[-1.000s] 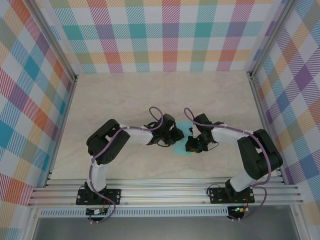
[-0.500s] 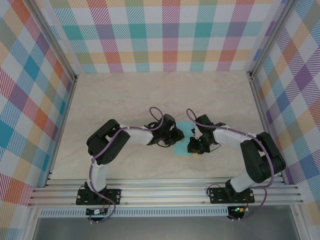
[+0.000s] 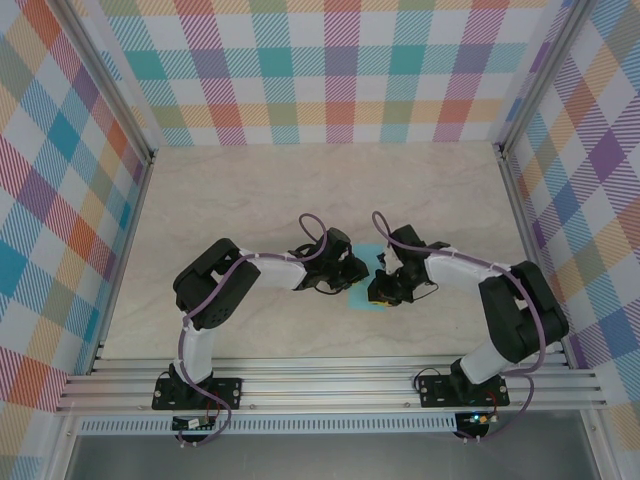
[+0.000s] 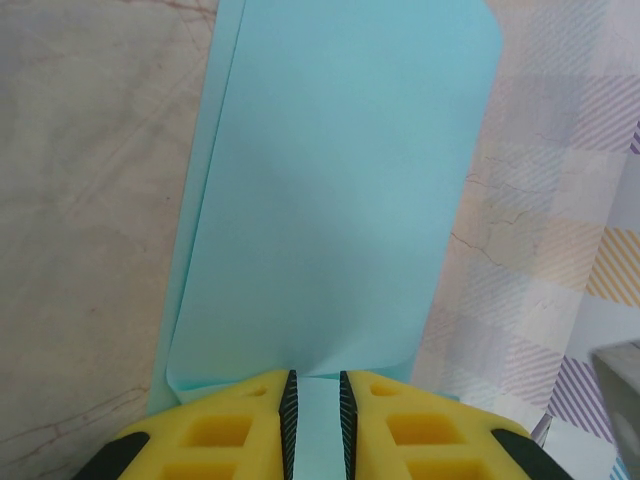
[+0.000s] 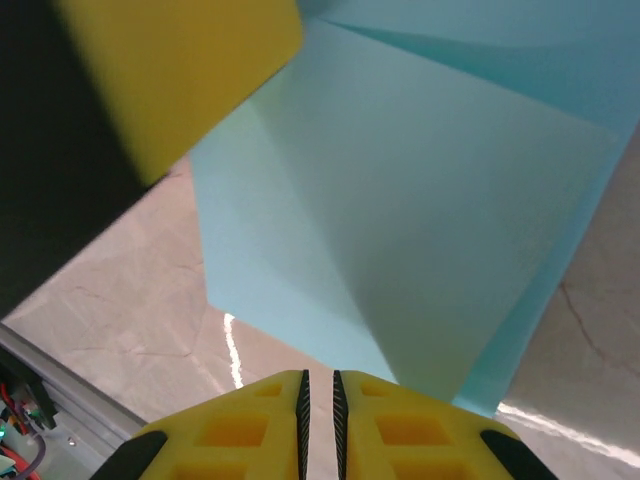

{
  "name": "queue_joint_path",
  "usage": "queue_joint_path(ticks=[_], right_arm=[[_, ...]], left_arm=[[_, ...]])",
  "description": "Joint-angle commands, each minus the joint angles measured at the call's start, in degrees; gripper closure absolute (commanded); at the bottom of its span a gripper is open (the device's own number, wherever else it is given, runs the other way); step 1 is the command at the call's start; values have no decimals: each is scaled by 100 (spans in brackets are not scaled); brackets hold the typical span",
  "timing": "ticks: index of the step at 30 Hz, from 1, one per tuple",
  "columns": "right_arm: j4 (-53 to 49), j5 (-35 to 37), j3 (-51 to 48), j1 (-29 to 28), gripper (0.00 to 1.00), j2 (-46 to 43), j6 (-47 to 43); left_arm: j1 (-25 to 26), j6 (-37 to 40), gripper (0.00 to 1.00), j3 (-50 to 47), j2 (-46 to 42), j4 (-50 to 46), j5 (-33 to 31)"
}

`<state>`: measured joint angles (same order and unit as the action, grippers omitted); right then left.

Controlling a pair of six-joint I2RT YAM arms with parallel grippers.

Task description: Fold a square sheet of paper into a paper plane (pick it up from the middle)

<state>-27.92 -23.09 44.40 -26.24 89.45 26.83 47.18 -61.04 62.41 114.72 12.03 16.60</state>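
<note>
The square sheet of paper (image 3: 360,301) is light blue and lies folded in layers at the table's middle, between my two grippers. My left gripper (image 3: 355,272) comes at it from the left. In the left wrist view its yellow fingertips (image 4: 262,392) stand almost together at the near edge of a raised flap (image 4: 340,200), with a strip of paper in the slit, so the left gripper (image 4: 315,376) is shut on the sheet. My right gripper (image 3: 380,292) is at the sheet's right side. It (image 5: 318,376) is slightly open with bare table in its slit, and the creased sheet (image 5: 420,200) rises just ahead. The paper plane is out of view.
Plaid walls (image 3: 330,70) and aluminium posts (image 3: 105,90) enclose the beige table (image 3: 250,190). An aluminium rail (image 3: 330,385) with both arm bases runs along the near edge. A yellow finger of the left gripper (image 5: 190,70) looms at the top left of the right wrist view.
My right gripper has shifted slightly left, closer over the sheet's near right part. The left gripper and the sheet have stayed where they were.
</note>
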Motion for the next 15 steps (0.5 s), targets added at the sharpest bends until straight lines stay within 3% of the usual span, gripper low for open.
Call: queue_joint_path(ticks=[1,15], right_arm=[[-166,340,9,25,83,207,56],[68,174,-493,151,81,10,296]], left_arm=[[55,114,79,34,172,-298,-60],[56,180,79,26,179,-359,-80]])
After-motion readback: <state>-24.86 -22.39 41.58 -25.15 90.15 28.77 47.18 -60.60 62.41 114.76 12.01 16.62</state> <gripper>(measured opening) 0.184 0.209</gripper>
